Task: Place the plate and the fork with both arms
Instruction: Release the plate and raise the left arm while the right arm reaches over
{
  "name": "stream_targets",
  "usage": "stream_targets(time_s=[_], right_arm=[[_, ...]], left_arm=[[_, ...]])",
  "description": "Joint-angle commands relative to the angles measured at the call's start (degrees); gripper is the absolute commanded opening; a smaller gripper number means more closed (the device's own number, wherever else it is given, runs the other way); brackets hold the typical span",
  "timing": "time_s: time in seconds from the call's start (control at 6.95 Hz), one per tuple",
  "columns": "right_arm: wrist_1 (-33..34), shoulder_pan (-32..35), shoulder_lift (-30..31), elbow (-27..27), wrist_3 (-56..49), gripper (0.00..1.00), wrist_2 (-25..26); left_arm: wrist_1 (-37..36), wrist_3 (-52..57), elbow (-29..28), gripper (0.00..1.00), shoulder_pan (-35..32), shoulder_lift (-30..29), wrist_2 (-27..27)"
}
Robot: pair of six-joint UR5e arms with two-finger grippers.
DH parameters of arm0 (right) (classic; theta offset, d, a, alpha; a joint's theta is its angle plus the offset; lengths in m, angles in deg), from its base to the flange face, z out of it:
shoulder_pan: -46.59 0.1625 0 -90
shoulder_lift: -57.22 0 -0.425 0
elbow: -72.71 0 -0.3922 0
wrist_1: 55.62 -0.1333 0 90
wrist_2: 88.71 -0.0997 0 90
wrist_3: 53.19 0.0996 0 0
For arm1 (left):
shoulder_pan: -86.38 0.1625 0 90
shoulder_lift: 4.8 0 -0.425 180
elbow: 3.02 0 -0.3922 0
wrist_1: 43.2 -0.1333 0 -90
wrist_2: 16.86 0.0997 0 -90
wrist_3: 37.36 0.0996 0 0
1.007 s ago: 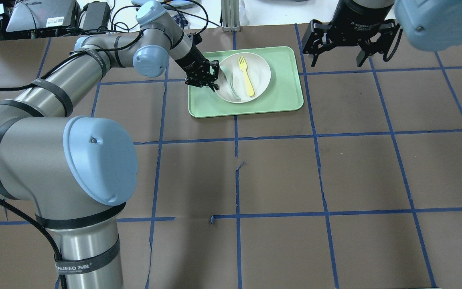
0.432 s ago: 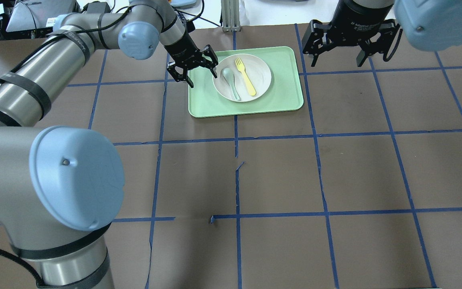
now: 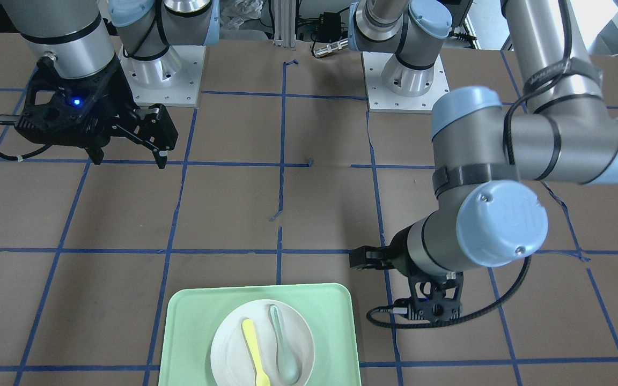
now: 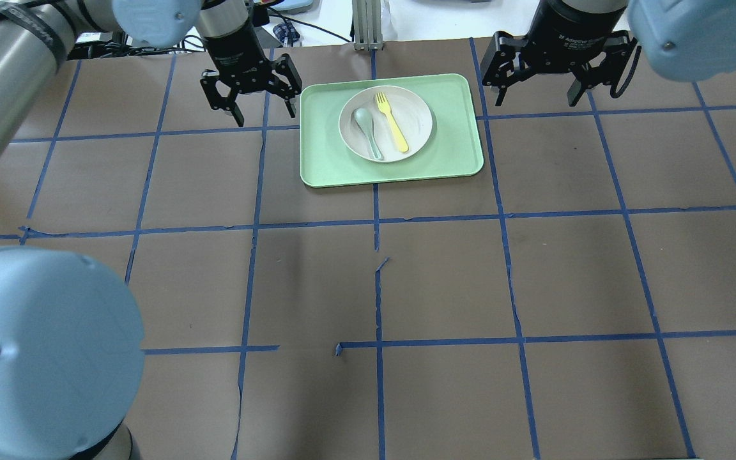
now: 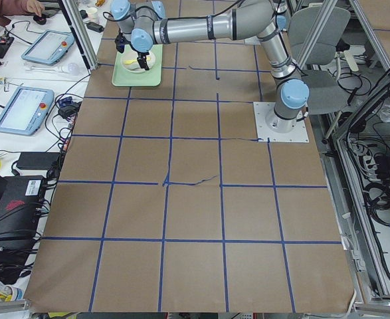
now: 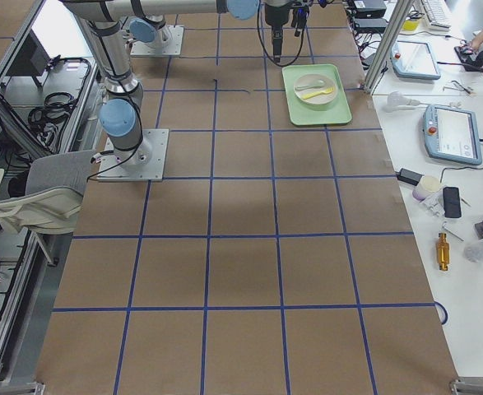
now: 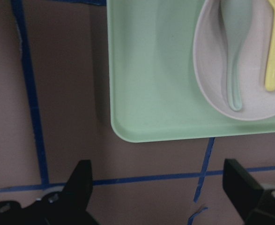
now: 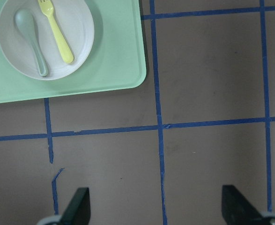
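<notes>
The white plate (image 4: 418,121) lies on the mint-green tray (image 4: 451,150) at the far middle of the table. The pale-yellow fork (image 4: 391,122) lies in the plate, with a grey-green spoon (image 4: 366,131) beside it on its left. My left gripper (image 4: 264,116) is open and empty, raised just left of the tray's left edge. My right gripper (image 4: 537,101) is open and empty, raised right of the tray. The left wrist view shows the tray's corner (image 7: 151,84), the plate (image 7: 210,93), the fork (image 7: 273,51) and the spoon (image 7: 233,56). The right wrist view shows the plate (image 8: 83,40) and the fork (image 8: 57,35).
The table is covered in brown paper with a blue tape grid (image 4: 377,217). Cables and electronics (image 4: 151,25) lie beyond the far edge. The left arm's large elbow (image 4: 42,345) fills the near left of the overhead view.
My left gripper has let go of the plate's left rim, opened, and drawn back leftwards off the tray. The plate has settled flat. The right arm has not moved.
</notes>
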Motion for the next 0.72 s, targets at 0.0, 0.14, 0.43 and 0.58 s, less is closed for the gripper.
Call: stream_targets(time_s=[0.0,0.14,0.43,0.58], right_arm=[[0.3,-0.1,-0.3,0.0,-0.2,1.0,0.1],[0.4,-0.5,-0.6,0.0,-0.7,1.0,0.1],[2.7,-0.3,-4.6,1.6,-1.1,1.0,0.1],[5.8,0.0,-8.3,2.7,-0.9,1.0,0.1]], left_arm=[[5.8,3.7,0.8,1.0,1.3,7.1,3.1],[6.5,3.8,2.6,1.0,2.8,8.8,6.3],[6.2,4.3,7.5,1.0,5.0,13.4,5.4],[5.8,3.7,9.2,1.0,6.5,14.5,5.3]])
